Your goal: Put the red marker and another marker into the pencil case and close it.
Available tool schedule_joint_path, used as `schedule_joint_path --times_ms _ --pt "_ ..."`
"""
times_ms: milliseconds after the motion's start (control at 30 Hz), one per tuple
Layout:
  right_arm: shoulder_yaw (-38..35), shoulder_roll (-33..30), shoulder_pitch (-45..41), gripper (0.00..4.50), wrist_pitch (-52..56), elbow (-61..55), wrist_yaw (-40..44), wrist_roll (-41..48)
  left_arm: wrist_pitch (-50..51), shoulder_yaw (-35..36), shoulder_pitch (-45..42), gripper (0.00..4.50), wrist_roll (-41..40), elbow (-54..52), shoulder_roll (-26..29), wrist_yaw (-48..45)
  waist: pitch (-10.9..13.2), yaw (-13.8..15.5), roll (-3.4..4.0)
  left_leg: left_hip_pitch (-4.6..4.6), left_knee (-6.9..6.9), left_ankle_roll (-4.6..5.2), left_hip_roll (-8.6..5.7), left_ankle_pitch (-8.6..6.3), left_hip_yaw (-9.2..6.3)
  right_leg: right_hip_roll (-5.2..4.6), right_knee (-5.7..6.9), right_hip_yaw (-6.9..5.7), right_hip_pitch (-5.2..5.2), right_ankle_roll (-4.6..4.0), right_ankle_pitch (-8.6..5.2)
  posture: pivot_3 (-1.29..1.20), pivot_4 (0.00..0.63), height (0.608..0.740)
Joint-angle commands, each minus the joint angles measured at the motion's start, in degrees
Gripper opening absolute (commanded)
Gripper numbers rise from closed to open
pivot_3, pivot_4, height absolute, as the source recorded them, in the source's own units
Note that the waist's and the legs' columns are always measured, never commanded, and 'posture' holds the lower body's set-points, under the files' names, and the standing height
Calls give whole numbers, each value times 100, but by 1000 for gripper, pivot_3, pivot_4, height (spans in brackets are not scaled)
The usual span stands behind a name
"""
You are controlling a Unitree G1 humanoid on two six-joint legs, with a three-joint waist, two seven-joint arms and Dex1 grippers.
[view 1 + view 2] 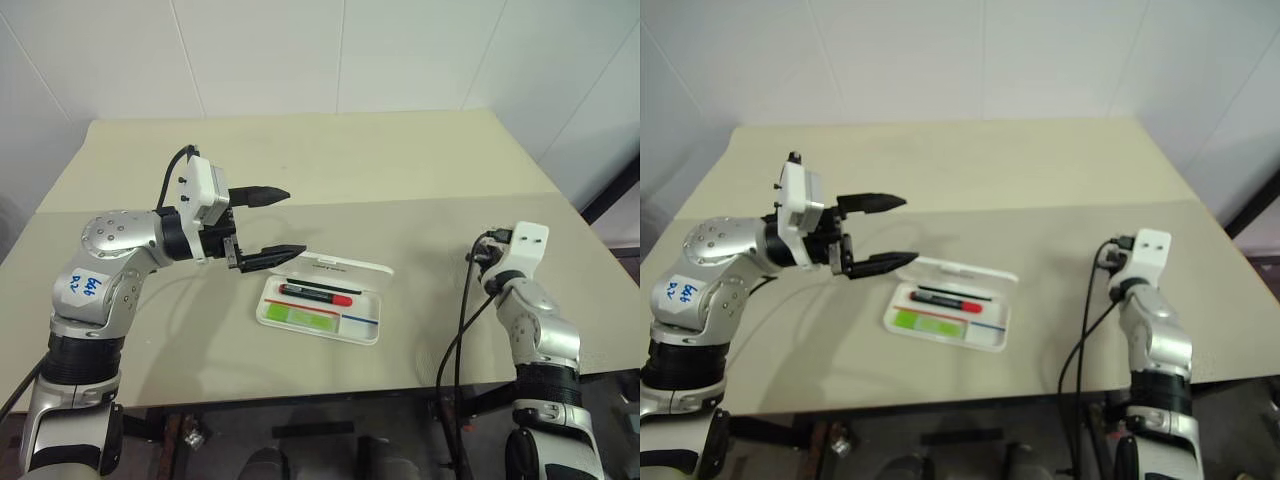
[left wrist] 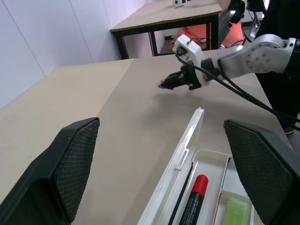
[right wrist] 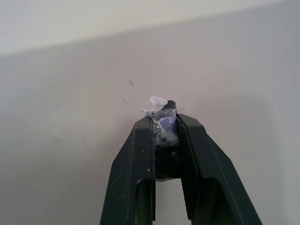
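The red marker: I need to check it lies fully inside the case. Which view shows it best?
The left eye view: the whole red marker lies inside the open pencil case. The right eye view shows the same; the left wrist view shows its red end.

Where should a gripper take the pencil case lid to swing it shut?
Probably the lid's free long edge, approached from the table's far side. The pencil case lies open, its lid tipped back off the tray, so that edge stands clear, close to the open left gripper.

Head stereo pair high over table (image 1: 420,180) (wrist views close)
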Motion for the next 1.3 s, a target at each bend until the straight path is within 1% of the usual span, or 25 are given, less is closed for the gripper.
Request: schedule_joint_path --times_ms 33,167,233,267,367,433,500,567,667,733,833,967,1033,1133,1300 --pt "6 -168 -293 345 -440 -77 517 174 -128 149 79 4500 -45 -25 93 -89 0 -1 0 0 0 0 0 0 0 0 -1 0 0 0 0 0 150 740" --pt "140 -275 -485 345 -695 -248 1480 487 -173 142 332 4500 -11 -58 263 -291 2 -17 3 0 -3 0 0 0 3 0 -3 3 -1 1 0 0 150 740" --pt "263 -367 -503 345 -635 -492 2120 783 -149 180 452 4500 -41 -79 347 -364 2 -16 4 -1 -6 0 3 0 1 6 -6 3 -1 1 0 0 150 740" --pt "347 -460 -478 345 -347 -745 2537 1078 -136 203 514 4500 -50 -101 402 -396 3 -15 6 -1 -7 0 4 0 1 7 -7 3 -1 1 0 0 150 740" --pt "585 -790 -382 345 205 -1428 3426 1612 -95 287 694 4500 -79 -177 580 -475 10 6 16 -3 -11 0 7 0 0 11 -11 4 -3 1 0 0 150 740" --pt "750 -1057 -315 345 449 -1816 3835 1791 -100 376 844 4500 -76 -183 725 -542 11 16 18 -3 -13 0 11 -1 1 16 -15 4 -3 1 0 0 150 740" --pt "860 -1233 -246 345 568 -2048 4044 1861 -134 430 949 4500 -62 -169 824 -596 11 19 18 -5 -14 -3 21 -2 0 27 -20 4 -3 1 0 0 150 740" --pt "1072 -1448 -14 345 548 -2384 4336 1814 -178 495 1058 4500 -39 -157 909 -613 11 42 17 -4 -13 -8 33 -5 1 39 -22 4 -2 0 -1 0 150 740" --pt "1443 -1882 613 345 455 -3118 4950 1739 -162 600 1143 4500 -41 -196 932 -516 11 63 17 -4 -14 -12 39 -7 -2 46 -23 3 -2 -6 -3 0 150 740" --pt "1548 -2016 906 345 384 -3398 5097 1735 -136 634 1234 4500 -74 -275 935 -503 11 49 17 -5 -13 -15 40 -9 2 46 -25 4 -3 -6 -4 0 150 740" --pt "1869 -2266 1416 345 22 -3743 5478 1441 -125 639 1373 4500 -87 -369 945 -506 11 35 17 -2 -11 -15 40 -9 6 46 -24 7 -2 -5 -3 0 150 740" --pt "2112 -2281 1834 345 -297 -3841 5580 1209 -141 628 1422 4500 -79 -382 933 -489 12 33 11 3 -8 -20 50 -9 4 56 -25 7 -3 -11 -6 0 150 740" --pt "2197 -2257 1901 345 -421 -3795 5582 1107 -155 618 1435 4500 -65 -378 928 -490 12 34 11 6 1 -21 50 -9 7 55 -25 10 -3 -14 -7 0 150 740" --pt "2554 -2239 1987 345 -800 -3533 5704 697 -265 533 1496 4500 34 -345 923 -548 11 34 9 9 10 -23 50 -9 7 55 -23 10 -1 -20 -4 0 150 740" --pt "2850 -2072 1746 345 -1034 -3156 5736 411 -410 443 1541 4500 138 -270 901 -591 11 34 9 10 11 -24 51 -8 7 56 -21 10 -2 -24 -2 0 150 740"
